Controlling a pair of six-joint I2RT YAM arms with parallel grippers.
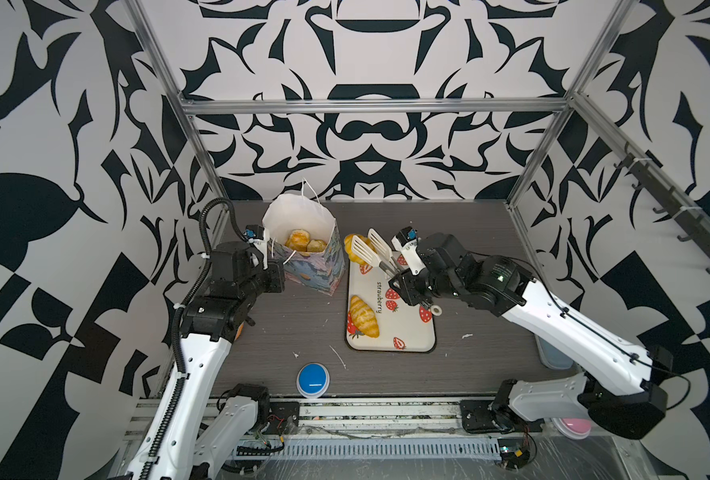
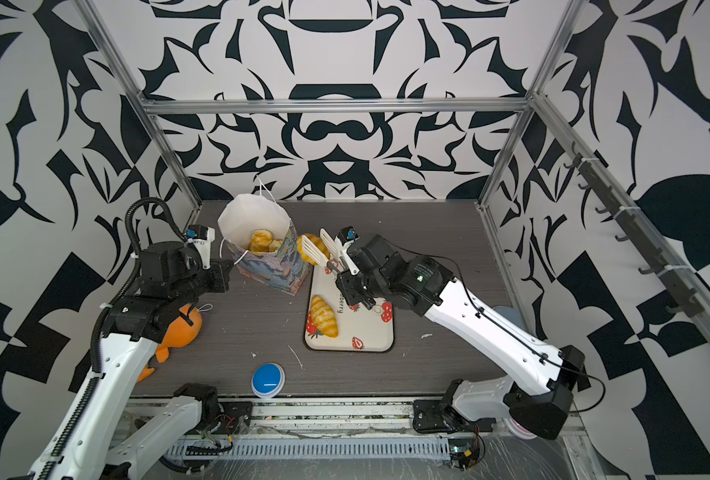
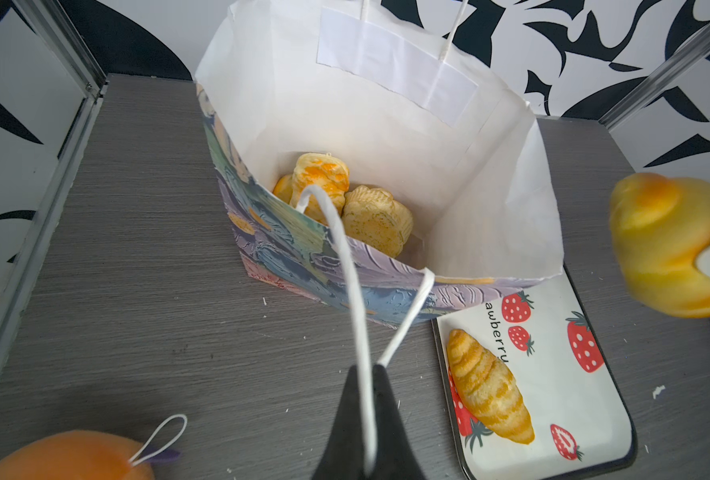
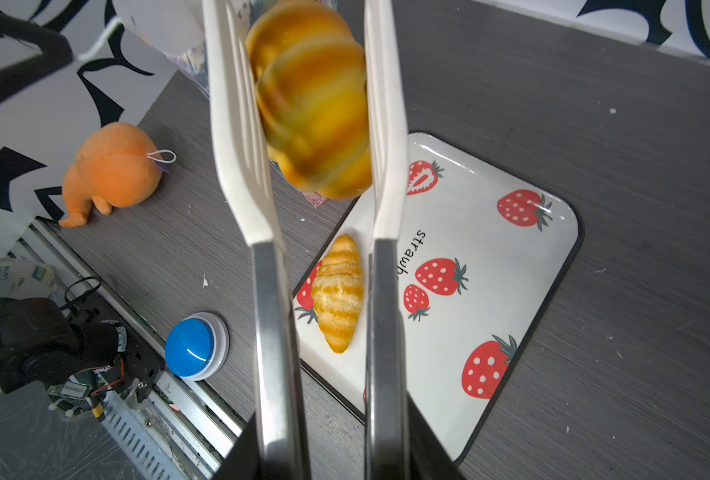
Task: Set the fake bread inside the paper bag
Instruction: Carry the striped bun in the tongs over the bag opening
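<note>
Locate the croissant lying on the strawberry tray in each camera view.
In a top view: croissant on the strawberry tray's left side.
In a top view: same spot.
Left wrist: on the tray, near the paper bag.
Right wrist: between the tongs' arms.
Shared landmark: that tray.

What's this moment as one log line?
left end effector: grips bag handle | right end effector: tongs clamp pastry | tray: one croissant

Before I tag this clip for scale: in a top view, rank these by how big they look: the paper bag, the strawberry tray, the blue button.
1. paper bag and strawberry tray: they look about alike. The bag's top stands nearer the camera, so I won't split them.
2. blue button: clearly smallest.
</note>
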